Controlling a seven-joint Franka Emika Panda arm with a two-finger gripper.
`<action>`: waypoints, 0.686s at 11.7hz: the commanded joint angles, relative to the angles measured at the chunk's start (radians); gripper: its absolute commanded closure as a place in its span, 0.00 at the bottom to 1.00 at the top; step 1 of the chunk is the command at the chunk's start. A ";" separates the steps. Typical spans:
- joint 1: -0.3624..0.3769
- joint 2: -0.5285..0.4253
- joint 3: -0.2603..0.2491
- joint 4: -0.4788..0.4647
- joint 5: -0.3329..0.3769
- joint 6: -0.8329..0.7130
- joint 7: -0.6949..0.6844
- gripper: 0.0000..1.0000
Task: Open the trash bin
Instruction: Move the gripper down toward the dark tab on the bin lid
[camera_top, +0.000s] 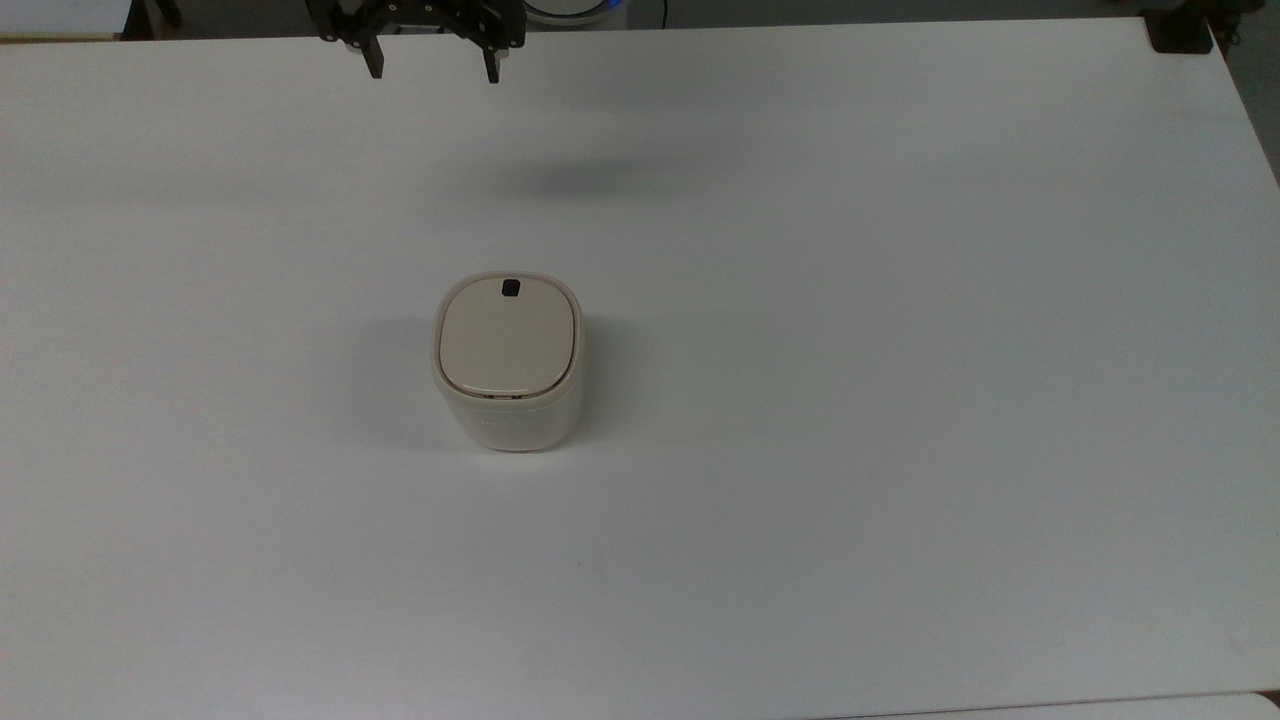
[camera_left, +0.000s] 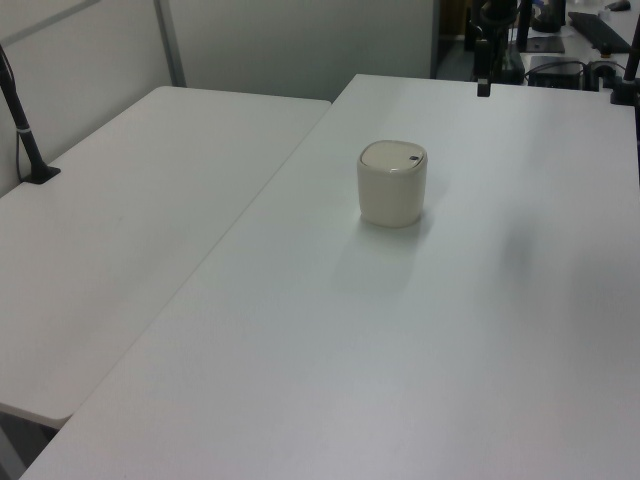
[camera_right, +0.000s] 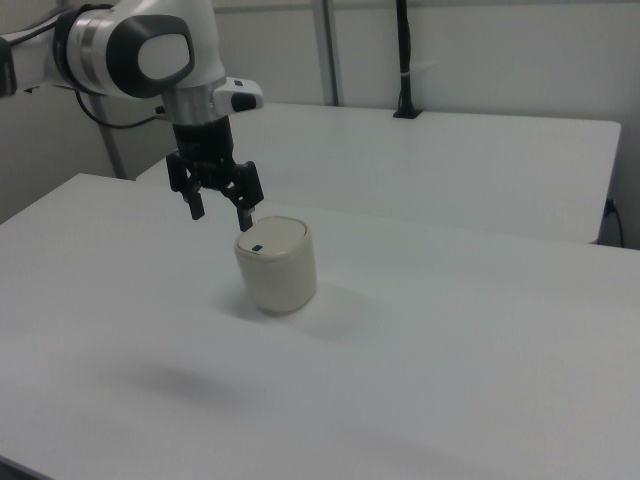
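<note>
The trash bin (camera_top: 510, 420) (camera_left: 392, 190) (camera_right: 277, 270) is a small cream-white rounded-square tub standing upright near the middle of the white table (camera_top: 900, 400). Its beige flat lid (camera_top: 508, 342) lies shut, and a small black square button (camera_top: 510, 289) sits at the lid's edge toward the top view's top. My gripper (camera_top: 434, 68) (camera_right: 221, 215) (camera_left: 483, 88) hangs in the air, open, with nothing between its two black fingers. In the top view it is well beyond the bin's button side and slightly left. It touches nothing.
A second white table (camera_left: 120, 200) (camera_right: 450, 160) stands alongside, with a black clamped post (camera_left: 30, 140) (camera_right: 405, 60) on it. Another black clamp (camera_top: 1180, 35) grips the table's corner at the top view's top right. The arm's white body (camera_right: 140, 50) reaches in from the right view's left.
</note>
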 joint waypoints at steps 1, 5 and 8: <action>0.000 -0.007 -0.003 -0.005 -0.010 -0.003 -0.024 0.00; 0.000 -0.007 -0.005 -0.003 -0.010 -0.001 -0.017 0.00; 0.000 -0.004 -0.005 0.009 -0.010 -0.004 -0.024 0.00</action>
